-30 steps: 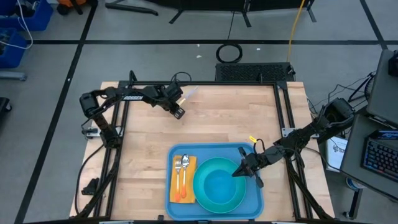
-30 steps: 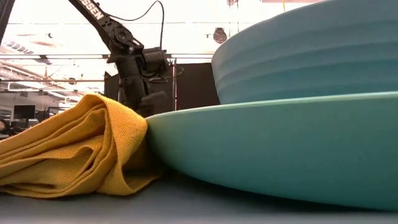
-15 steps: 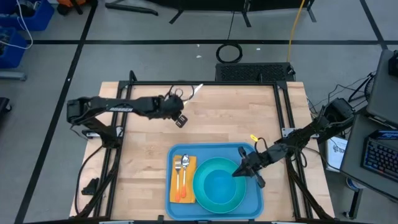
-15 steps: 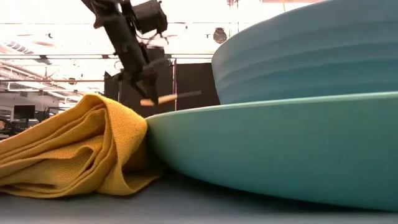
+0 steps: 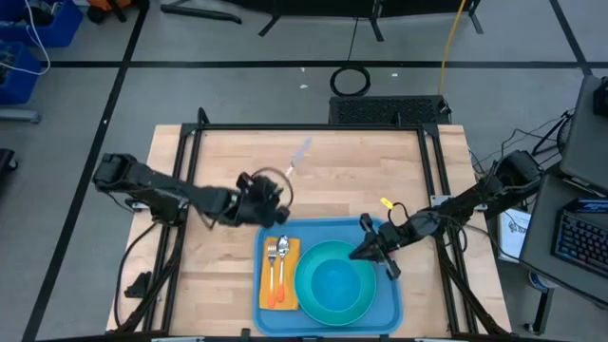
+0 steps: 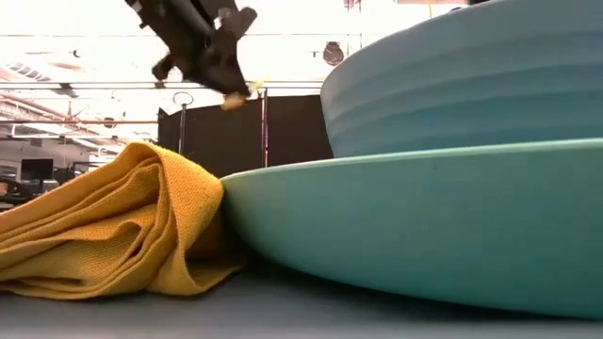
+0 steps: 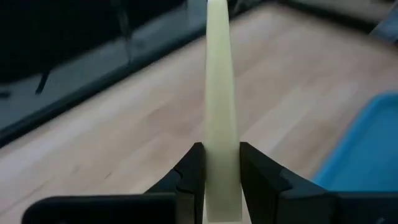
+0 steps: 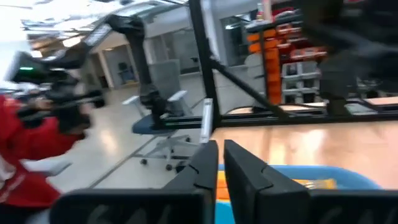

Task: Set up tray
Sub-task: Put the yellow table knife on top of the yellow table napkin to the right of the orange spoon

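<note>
Left fingers [image 7: 221, 177] clamp a cream utensil [image 7: 219, 99] (unlabelled); right fingers [image 8: 219, 163] together.

From down here a wide, shallow turquoise plate [image 6: 415, 226] fills most of the right side, with a ribbed blue-teal bowl [image 6: 471, 80] sitting on it. A crumpled yellow-orange cloth napkin [image 6: 113, 226] is bunched up against the plate's left rim. My left gripper [image 6: 224, 71] hangs high at top left, pinching a small pale stick-like thing [image 6: 232, 98]. Both rest on the dark blue tray [image 6: 236, 315].
</note>
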Controlling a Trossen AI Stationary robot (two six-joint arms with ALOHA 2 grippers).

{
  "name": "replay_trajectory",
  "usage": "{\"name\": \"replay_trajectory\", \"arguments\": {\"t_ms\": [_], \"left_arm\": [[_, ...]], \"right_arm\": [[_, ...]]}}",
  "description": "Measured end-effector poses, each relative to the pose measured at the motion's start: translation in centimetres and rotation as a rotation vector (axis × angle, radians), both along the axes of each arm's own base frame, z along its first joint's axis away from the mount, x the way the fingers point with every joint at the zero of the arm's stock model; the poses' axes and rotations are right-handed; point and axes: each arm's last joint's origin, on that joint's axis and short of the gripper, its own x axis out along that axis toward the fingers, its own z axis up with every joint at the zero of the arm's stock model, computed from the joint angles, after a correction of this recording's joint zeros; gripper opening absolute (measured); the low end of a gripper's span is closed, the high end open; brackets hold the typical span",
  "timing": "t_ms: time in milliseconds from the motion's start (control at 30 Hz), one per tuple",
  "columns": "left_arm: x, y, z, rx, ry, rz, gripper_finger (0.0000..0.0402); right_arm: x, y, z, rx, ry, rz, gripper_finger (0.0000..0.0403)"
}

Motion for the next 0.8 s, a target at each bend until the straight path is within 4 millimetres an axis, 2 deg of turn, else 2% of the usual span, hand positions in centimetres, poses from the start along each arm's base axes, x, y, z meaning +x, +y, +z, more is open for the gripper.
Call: {"name": "replay_trajectory", "arguments": {"t_ms": [100,233,367,567,800], "left_arm": [[-0.1,-2.7,0.7,0.07,-0.106,-0.015,0.0077],[-0.6,-5.6,1.0,0.161,-0.161,-0.051,0.0077],[-0.7,-7.3,0.1,0.2,-0.155,-0.077,0.0077],[0.8,-8.6,-2.0,0.201,-0.154,-0.103,0.0077],[2.1,-9.2,-4.2,0.266,-0.126,-0.099,0.0077]], "right_arm": [[0.9,-0.9,0.6,0.001,-0.003,-0.051,0.0052],[2.0,-2.2,1.7,0.017,-0.037,-0.121,0.0111],[3.0,-3.5,2.9,0.026,-0.074,-0.183,0.017],[3.9,-4.9,4.3,-0.032,-0.138,-0.294,0.0231],[4.3,-6.1,5.0,-0.079,-0.157,-0.452,0.0248]]}}
